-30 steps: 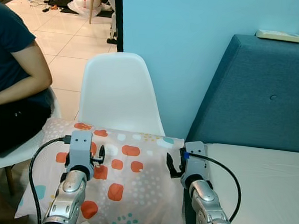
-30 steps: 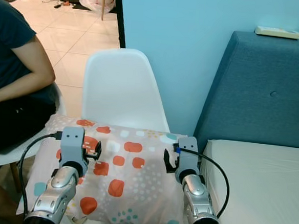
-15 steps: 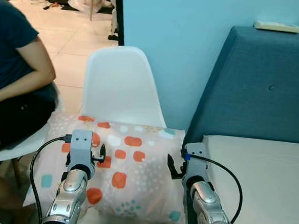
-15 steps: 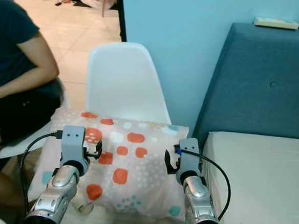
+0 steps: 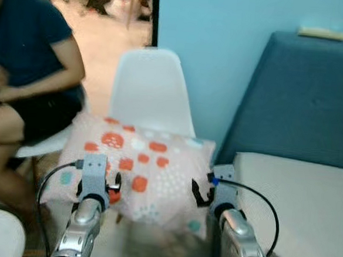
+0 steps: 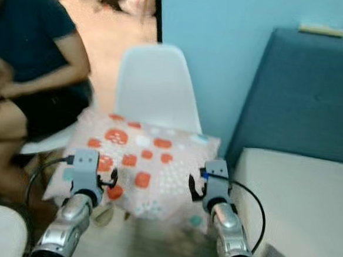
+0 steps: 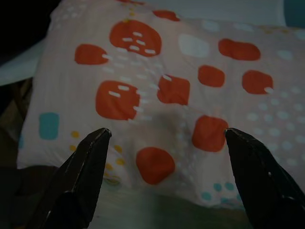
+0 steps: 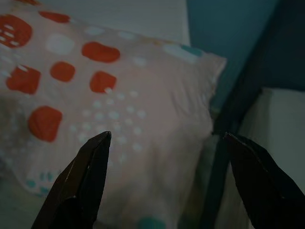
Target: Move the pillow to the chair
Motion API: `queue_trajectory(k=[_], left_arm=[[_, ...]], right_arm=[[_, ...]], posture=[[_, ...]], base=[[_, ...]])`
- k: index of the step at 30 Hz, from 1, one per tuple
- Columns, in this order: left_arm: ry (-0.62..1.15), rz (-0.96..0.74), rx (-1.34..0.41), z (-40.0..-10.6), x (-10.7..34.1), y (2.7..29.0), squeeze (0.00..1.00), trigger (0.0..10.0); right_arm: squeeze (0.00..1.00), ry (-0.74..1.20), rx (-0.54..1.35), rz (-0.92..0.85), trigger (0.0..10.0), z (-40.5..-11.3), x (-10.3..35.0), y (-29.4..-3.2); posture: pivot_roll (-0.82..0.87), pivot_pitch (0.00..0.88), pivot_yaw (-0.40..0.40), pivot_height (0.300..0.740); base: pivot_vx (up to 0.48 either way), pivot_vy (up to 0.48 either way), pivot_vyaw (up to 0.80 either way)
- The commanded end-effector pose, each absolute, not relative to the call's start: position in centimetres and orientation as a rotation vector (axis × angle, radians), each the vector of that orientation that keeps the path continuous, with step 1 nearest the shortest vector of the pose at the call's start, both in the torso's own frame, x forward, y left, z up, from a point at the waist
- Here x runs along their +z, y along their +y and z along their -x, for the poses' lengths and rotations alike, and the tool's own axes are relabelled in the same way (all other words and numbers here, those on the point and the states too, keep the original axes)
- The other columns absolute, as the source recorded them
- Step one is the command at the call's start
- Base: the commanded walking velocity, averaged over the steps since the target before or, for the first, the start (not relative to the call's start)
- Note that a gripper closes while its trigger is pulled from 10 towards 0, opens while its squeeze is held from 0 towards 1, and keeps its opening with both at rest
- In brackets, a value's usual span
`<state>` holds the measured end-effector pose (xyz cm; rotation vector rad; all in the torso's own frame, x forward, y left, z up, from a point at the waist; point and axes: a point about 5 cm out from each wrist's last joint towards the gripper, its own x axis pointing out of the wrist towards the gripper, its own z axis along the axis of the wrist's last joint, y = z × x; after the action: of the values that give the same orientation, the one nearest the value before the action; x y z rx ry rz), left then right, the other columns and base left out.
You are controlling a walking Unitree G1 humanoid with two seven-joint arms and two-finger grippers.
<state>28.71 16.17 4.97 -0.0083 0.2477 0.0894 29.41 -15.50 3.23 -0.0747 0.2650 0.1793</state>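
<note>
The pillow (image 5: 138, 167) lies across the seat of the white chair (image 5: 153, 92), its near edge hanging over the front. The left gripper (image 7: 162, 186) and right gripper (image 8: 164, 183) hover before it, fingers spread apart, holding nothing.

Home, bedroom by look of it. Bed (image 5: 299, 202) with pale sheet on my right, padded teal headboard (image 5: 303, 96) behind it against light blue wall (image 5: 207, 43). White plastic chair (image 5: 148, 88) before me, spotted pillow (image 5: 136, 167) lying on it. Person (image 5: 28, 77) in dark shirt seated on another chair at my left. Tiled floor (image 5: 110, 42) runs back into further room, blurred clutter there.
</note>
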Motion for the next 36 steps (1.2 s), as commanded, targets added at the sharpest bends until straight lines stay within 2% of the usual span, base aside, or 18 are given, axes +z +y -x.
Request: queue_trajectory(k=[1, 17, 25, 27, 36], left_arm=[[0.267, 0.005, 0.112, -28.4, 4.6, 16.7, 0.00, 10.0], [0.250, -0.015, 0.103, -28.6, 4.9, 16.7, 0.00, 10.0], [0.205, -0.057, 0.026, -29.3, 5.5, 15.2, 0.00, 10.0], [0.206, -0.057, 0.029, -29.3, 5.5, 15.3, 0.00, 10.0], [0.201, -0.061, 0.010, -29.9, 5.7, 14.9, 0.00, 10.0]], right_arm=[[0.00, 0.276, 0.193, 0.063, 10.0, -29.2, 3.1, -15.2], [0.00, 0.287, 0.198, 0.077, 10.0, -29.4, 3.1, -15.0], [0.00, 0.254, 0.159, 0.073, 10.0, -29.4, 3.5, -16.1], [0.00, 0.257, 0.133, 0.028, 10.0, -29.6, 3.6, -16.5], [0.00, 0.244, 0.105, 0.048, 10.0, -30.1, 4.3, -17.6]], posture=[[-0.03, 0.136, -0.031, 0.740], [-0.03, 0.124, -0.031, 0.740], [-0.03, 0.115, -0.025, 0.740], [-0.03, 0.116, -0.021, 0.740], [-0.04, 0.126, -0.009, 0.740]], base=[[0.000, 0.000, 0.00], [0.000, 0.000, 0.00], [0.000, 0.000, 0.00], [0.000, 0.000, -0.66], [0.000, 0.000, -0.80]])
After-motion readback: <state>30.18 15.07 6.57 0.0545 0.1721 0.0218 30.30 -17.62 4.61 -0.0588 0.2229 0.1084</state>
